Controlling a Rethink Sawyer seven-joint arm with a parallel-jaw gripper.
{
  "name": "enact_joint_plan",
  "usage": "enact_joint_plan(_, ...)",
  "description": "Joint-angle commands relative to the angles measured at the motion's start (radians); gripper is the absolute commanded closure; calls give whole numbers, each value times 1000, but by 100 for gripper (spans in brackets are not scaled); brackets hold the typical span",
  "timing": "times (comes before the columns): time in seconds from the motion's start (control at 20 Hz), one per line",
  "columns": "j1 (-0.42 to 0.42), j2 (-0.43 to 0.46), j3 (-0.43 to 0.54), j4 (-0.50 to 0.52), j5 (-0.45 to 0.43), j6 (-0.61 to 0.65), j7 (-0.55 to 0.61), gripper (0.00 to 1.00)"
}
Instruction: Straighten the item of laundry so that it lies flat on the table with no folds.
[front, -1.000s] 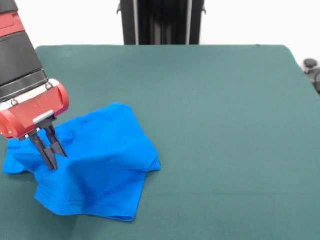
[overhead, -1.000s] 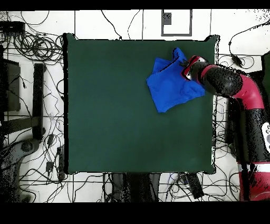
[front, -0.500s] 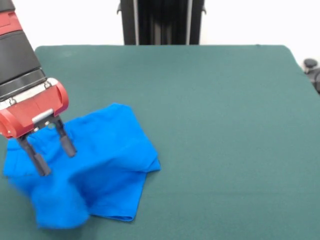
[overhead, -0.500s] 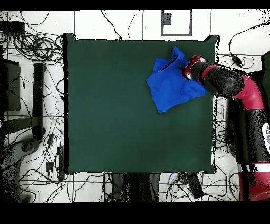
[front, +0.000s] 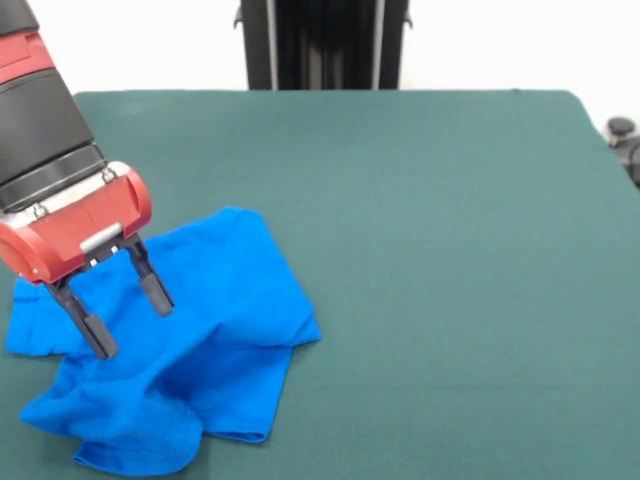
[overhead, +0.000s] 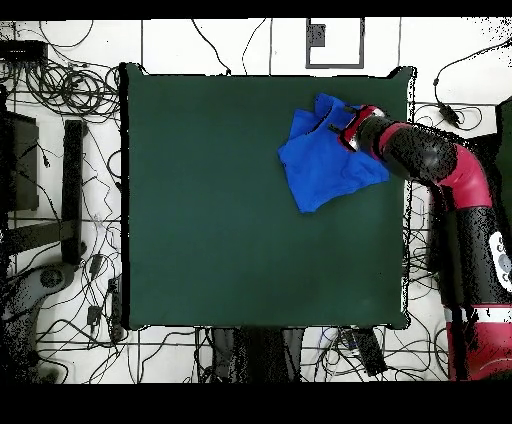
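Note:
The item of laundry (front: 215, 330), a bright blue shirt, lies rumpled on the dark green table (front: 420, 250) at the front view's lower left, with folds and a bunched flap at its near edge. In the overhead view the item of laundry (overhead: 325, 160) sits near the table's (overhead: 220, 220) upper right corner. My gripper (front: 128, 312) hangs open just above the cloth's left part, its two fingers spread wide with nothing between them. Overhead, the gripper's two fingers show to the left of the red wrist.
Cables and stands crowd the floor around the table in the overhead view. The table's left edge in the front view runs close to the shirt. A dark object (front: 625, 140) sits off the table's right edge.
The gripper was shut on the cloth one second ago; it has opened and let go. The released near part of the shirt dropped and spread toward the front edge.

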Motion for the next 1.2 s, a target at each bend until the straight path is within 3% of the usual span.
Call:
enact_joint_plan(0.05, 42, 18, -11, -33, 7, 55, -275, 0)
enact_joint_plan(0.35, 44, -25, -58, -11, -19, 20, -151, 0)
enact_joint_plan(1.2, 59, -273, -175, 245, -27, -109, 248, 0)
